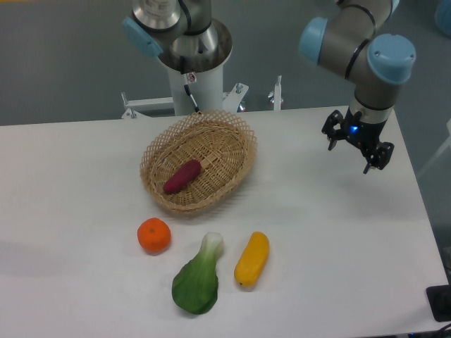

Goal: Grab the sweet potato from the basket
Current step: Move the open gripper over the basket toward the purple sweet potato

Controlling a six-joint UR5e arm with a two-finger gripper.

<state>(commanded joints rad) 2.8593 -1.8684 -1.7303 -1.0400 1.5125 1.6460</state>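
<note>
- Hovering my gripper (357, 149) over the table (84, 169), fingers apart, gripping nothing.
- Sweet potato (182, 176) lies inside the wicker basket (233, 125), at my 9 o'clock, well apart.

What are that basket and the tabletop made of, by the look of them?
The basket looks like woven wicker, light tan and matte: the strands and the open lattice rim show plainly. The tabletop is smooth, white and barely glossy, perhaps laminate or painted board; the picture cannot settle which.
</note>
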